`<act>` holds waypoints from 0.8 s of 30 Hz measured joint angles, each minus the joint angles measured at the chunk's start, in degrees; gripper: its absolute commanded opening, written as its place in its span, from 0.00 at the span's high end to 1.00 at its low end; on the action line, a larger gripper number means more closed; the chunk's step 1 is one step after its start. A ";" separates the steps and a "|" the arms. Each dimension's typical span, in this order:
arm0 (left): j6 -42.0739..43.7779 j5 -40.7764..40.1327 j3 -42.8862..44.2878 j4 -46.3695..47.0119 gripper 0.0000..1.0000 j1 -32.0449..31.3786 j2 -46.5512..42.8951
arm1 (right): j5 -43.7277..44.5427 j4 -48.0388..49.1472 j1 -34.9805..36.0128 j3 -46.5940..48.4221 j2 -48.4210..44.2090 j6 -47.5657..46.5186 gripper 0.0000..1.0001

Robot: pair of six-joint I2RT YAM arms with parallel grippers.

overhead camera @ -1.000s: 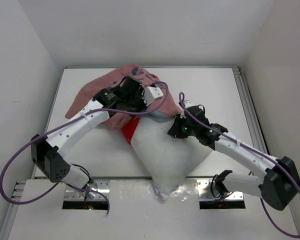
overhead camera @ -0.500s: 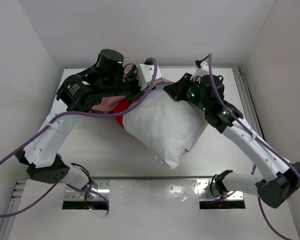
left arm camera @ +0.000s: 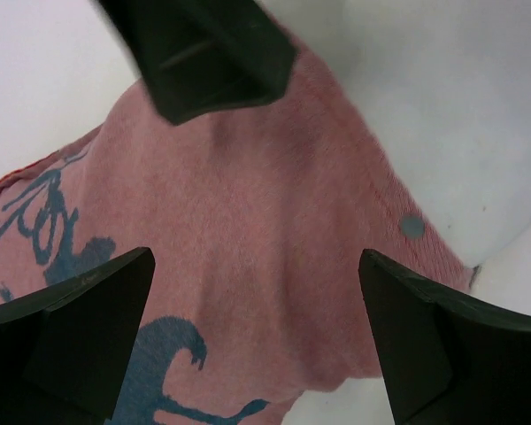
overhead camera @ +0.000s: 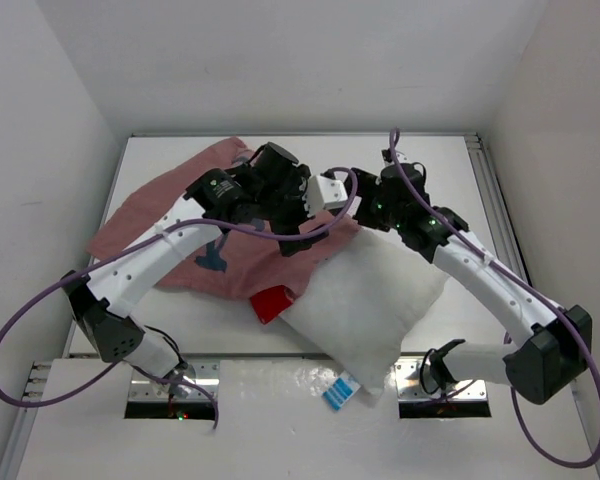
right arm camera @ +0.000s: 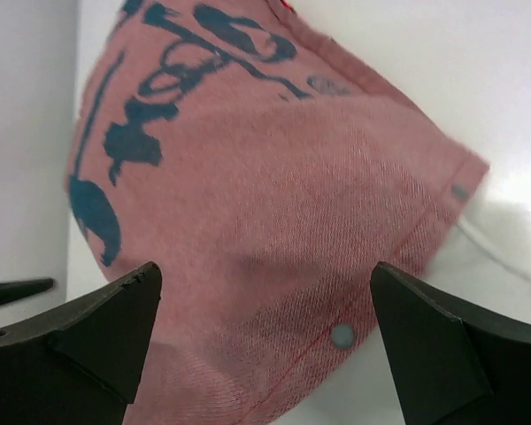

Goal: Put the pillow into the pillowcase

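The white table (overhead camera: 450, 170) bears the pillowcase (overhead camera: 170, 220), spread pinkish side out to the left of the pillow (overhead camera: 370, 300). The pillowcase's edge meets the pillow's far-left corner, and a red fold shows at the pillow's left side. The pillow lies diagonally, its near corner between the arm bases. Over its far end, the left gripper (left arm camera: 255, 266) and the right gripper (right arm camera: 265, 274) both hang released, jaws spread wide above pink fabric. A blue-and-white tag (overhead camera: 340, 392) sticks out at the pillow's near corner.
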 measured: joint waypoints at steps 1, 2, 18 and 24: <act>-0.31 -0.11 -0.11 0.04 0.00 0.15 0.00 | -0.61 -1.27 -0.37 -0.35 -0.22 -0.24 0.01; -0.87 -0.42 -0.09 0.50 0.00 0.20 -0.11 | -1.05 -3.06 -0.79 -0.44 -0.55 -0.87 0.01; -5.29 -6.93 -2.10 7.69 0.00 0.26 -1.60 | -1.01 -21.38 -6.19 -3.85 -19.34 -6.78 0.01; -6.03 -7.65 -2.27 12.46 0.00 0.26 2.16 | -0.83 -24.70 -7.50 -7.72 -21.62 -6.54 0.01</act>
